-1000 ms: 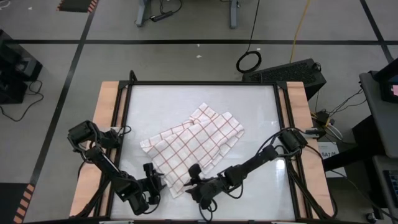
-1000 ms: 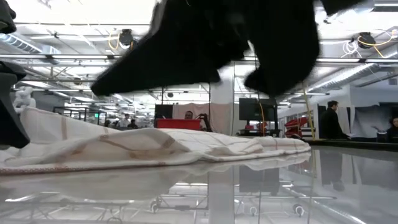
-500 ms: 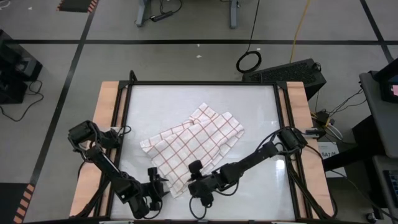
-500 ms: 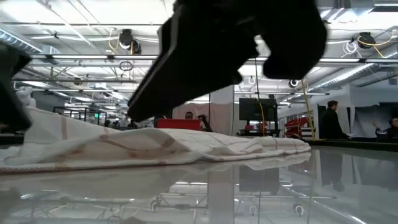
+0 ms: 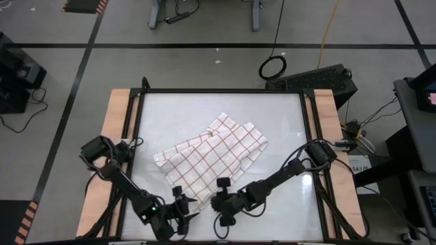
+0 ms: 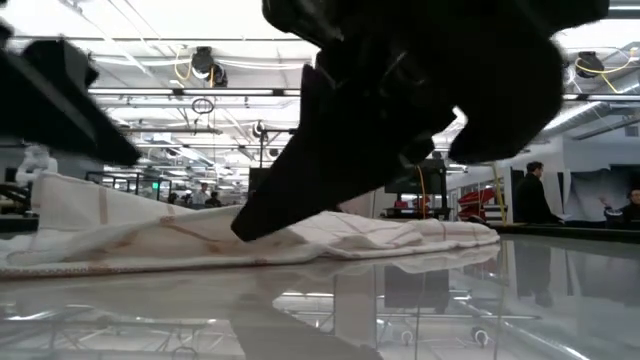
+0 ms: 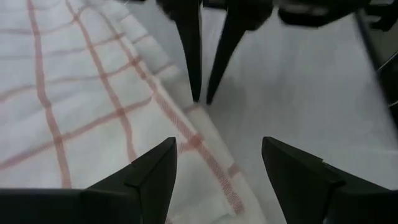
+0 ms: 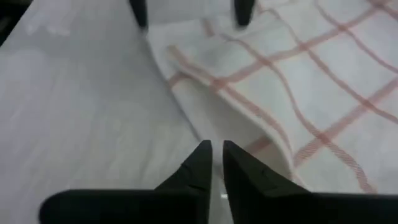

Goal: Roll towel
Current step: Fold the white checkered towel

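Left tool [image 7: 217, 168] spread; right tool [image 8: 216, 152] pinched.

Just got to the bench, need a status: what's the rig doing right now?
Both arms are working the near corner of the checked towel, which lies crumpled on the table, not yet rolled. The left gripper is open over the towel's edge. The right gripper faces it from the other side, fingers nearly together at the same edge; whether it has pinched cloth can't be told.
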Controlling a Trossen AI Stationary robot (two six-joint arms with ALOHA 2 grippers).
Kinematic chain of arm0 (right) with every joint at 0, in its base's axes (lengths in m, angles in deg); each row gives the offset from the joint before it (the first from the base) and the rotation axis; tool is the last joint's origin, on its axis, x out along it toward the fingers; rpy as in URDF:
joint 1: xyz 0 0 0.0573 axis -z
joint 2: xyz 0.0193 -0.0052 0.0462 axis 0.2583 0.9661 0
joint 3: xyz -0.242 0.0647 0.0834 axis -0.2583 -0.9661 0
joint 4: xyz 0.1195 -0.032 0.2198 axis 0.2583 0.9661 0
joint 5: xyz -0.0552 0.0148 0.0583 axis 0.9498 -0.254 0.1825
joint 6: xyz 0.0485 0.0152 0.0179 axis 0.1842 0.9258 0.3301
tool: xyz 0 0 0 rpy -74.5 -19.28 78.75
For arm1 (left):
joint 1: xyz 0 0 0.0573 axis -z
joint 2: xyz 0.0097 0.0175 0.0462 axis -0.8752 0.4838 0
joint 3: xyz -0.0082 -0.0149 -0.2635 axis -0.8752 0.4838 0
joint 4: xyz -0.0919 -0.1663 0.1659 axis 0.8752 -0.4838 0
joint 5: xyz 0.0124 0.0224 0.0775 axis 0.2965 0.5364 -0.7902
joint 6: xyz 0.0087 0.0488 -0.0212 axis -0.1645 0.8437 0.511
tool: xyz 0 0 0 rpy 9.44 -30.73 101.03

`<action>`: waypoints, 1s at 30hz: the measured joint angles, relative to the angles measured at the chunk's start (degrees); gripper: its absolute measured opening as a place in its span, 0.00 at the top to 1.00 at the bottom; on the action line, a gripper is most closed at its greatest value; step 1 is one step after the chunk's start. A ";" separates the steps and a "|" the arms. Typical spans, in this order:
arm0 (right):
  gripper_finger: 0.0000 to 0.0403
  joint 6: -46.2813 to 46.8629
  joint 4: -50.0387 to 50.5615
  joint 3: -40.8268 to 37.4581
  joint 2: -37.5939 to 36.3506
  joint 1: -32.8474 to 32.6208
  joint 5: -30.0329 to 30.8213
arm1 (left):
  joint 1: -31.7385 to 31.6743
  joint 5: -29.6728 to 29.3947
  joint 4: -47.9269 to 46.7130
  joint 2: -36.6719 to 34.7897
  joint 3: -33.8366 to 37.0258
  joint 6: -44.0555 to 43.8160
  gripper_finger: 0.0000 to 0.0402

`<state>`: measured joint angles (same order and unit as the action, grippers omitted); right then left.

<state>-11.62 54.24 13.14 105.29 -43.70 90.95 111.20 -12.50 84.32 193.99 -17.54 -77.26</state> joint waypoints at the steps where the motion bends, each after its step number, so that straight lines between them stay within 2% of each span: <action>1: 0.96 0.87 -0.53 -0.65 0.00 0.00 0.51 | -0.04 -0.02 0.13 0.67 0.00 -0.75 0.40; 4: 0.99 2.83 -1.31 -2.21 0.00 0.00 1.67 | -0.06 -0.19 0.96 1.86 0.00 -1.40 0.40; 12: 0.99 4.51 -3.24 -2.89 1.22 1.05 1.97 | -1.02 -0.93 2.05 2.08 0.00 -3.07 0.40; 30: 0.99 5.32 -4.00 -2.89 1.62 1.36 0.40 | -1.25 5.33 -1.20 2.11 0.07 -8.24 0.41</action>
<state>-6.30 50.24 10.24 106.91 -42.35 91.35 109.95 -7.17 83.12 196.11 -17.48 -85.50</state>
